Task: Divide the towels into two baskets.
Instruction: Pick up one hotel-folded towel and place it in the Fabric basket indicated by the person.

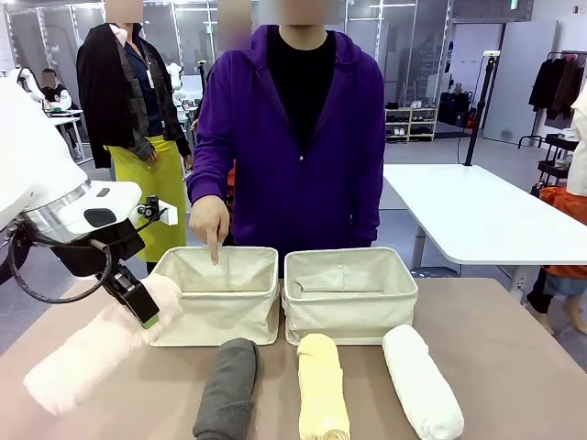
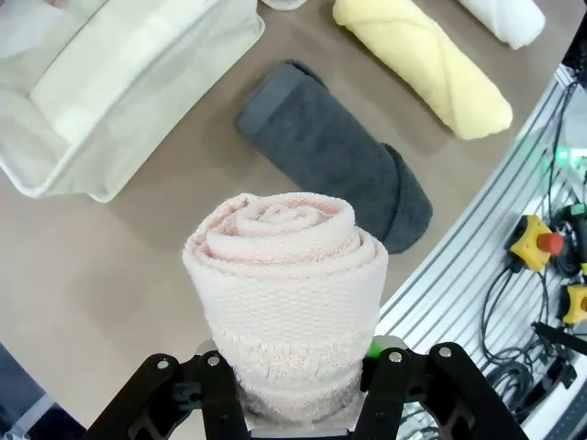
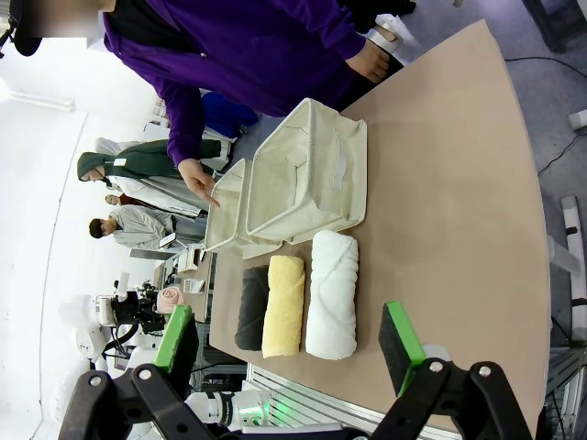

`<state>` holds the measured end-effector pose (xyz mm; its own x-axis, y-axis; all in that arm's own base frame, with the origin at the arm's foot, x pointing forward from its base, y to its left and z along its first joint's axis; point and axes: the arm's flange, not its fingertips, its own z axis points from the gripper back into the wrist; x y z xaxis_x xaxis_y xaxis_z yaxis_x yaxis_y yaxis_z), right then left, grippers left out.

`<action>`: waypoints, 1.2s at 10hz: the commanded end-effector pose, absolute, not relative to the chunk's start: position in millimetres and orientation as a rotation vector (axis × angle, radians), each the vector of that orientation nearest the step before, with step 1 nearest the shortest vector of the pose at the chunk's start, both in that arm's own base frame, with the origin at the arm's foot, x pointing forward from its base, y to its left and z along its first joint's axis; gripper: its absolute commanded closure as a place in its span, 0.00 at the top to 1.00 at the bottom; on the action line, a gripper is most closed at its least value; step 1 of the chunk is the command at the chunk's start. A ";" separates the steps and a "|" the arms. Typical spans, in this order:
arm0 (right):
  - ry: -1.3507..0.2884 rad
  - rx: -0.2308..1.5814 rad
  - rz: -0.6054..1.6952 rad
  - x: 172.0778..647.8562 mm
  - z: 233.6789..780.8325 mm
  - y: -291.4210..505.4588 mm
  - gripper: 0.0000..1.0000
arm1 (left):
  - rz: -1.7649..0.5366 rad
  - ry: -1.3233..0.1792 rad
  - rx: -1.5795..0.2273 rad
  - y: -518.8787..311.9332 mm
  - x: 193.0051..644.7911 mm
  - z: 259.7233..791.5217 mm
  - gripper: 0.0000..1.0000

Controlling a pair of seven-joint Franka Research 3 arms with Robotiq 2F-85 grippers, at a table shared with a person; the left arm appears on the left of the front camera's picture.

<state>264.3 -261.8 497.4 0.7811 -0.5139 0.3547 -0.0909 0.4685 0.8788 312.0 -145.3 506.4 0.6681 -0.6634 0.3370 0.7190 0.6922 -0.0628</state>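
Pink towel (image 1: 92,353): clamped tight in your left gripper (image 2: 303,385), lifted just left of the left basket (image 1: 215,293) where the person's hand (image 1: 209,223) points; next, carry it over that rim and release.

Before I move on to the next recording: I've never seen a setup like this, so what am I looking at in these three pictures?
These are three cameras on one moment. The front view looks across a brown table at a person in purple. The other two views come from cameras on the wrists of two white robot arms.

The left gripper is shut on a rolled pink towel, held above the table's left end. The right gripper is open and holds nothing.

On the table, two cream baskets stand side by side: the left basket and the right basket. In front of them lie a grey towel, a yellow towel and a white towel, all rolled. The person's hand points a finger down into the left basket.
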 end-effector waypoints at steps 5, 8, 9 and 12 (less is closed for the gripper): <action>-0.662 1.072 -0.277 262.0 500.6 -261.9 1.00 | -1.358 -0.403 0.200 -231.7 386.1 569.9 0.39; -0.662 1.072 -0.277 262.0 500.6 -261.9 1.00 | -1.587 -0.363 0.356 -268.1 452.5 554.3 0.39; -0.662 1.072 -0.277 262.0 500.6 -261.9 1.00 | -1.616 -0.340 0.386 -269.9 471.1 543.2 0.39; -0.662 1.072 -0.277 262.0 500.6 -261.9 1.00 | -1.672 -0.359 0.280 -260.2 502.9 505.2 0.39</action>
